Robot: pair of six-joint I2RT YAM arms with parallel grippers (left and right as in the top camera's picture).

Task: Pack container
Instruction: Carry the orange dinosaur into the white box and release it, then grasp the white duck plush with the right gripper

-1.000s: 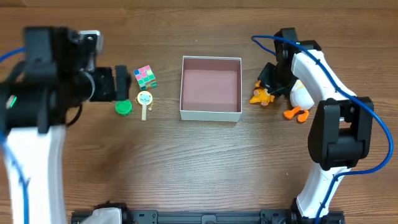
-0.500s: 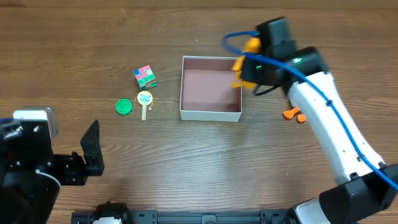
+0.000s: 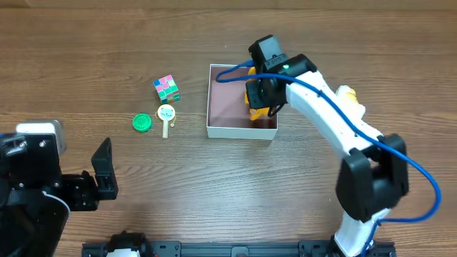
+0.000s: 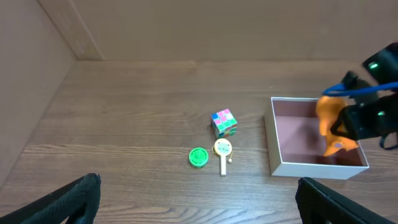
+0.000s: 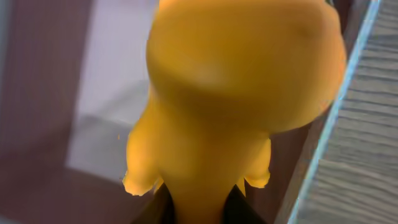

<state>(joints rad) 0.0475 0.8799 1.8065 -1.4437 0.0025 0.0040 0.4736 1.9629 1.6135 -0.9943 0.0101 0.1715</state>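
The container point(image 3: 241, 131) is a square white-walled box with a pink-brown floor at the table's middle; it also shows in the left wrist view point(image 4: 317, 168). My right gripper point(image 3: 261, 98) is shut on an orange toy figure point(image 3: 256, 111) and holds it over the container's right half, near the right wall. The right wrist view fills with the orange toy point(image 5: 239, 93) between the fingers point(image 5: 199, 208), above the container floor point(image 5: 43, 118). The orange toy also shows in the left wrist view point(image 4: 332, 123). My left gripper point(image 3: 104, 170) is open and empty at the lower left, far from the container.
A multicoloured cube point(image 3: 166, 88), a green disc point(image 3: 142, 122) and a small yellow-and-white stick toy point(image 3: 166, 117) lie left of the container. A white and yellow toy point(image 3: 348, 93) peeks out behind the right arm, right of the container.
My right gripper has lifted the orange toy from the table right of the container and carried it left over the container. My left arm has pulled back to the lower left.
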